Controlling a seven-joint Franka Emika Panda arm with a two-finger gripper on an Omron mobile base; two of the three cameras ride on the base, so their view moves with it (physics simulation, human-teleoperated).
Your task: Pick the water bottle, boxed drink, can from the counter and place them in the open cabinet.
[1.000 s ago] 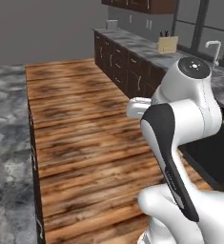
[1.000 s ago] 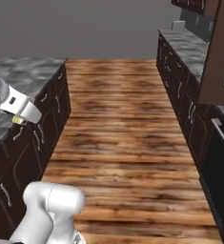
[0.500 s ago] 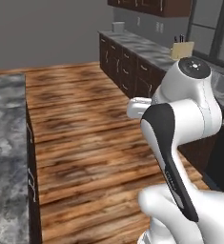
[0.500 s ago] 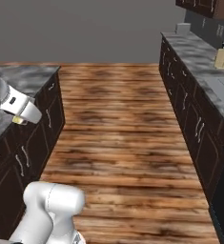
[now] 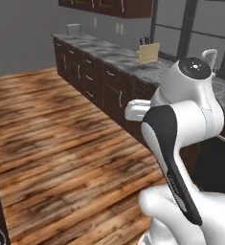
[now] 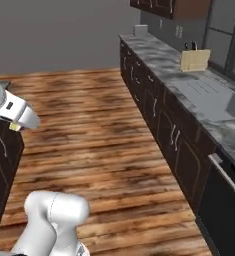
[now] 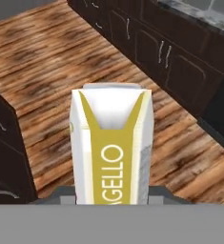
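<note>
While gripper (image 7: 111, 198) pinches boxed drink (image 7: 112, 147), wooden floor (image 7: 56, 62) below, dark lower cabinets (image 7: 170, 62) alongside, knife block (image 6: 194, 60) on far counter (image 6: 204, 100)

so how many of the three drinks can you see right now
1: the boxed drink, held upright in the shut tool above the wood floor. Bottle and can may be out of frame.

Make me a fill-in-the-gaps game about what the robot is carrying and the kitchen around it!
1. The gripper is shut on the boxed ____.
2. Below the boxed drink is a floor made of ____.
3. The tan knife block stands on the grey ____.
4. The big letters on the carton's yellow stripe read ____.

Missing words: drink; wood; counter; GELLO
</note>
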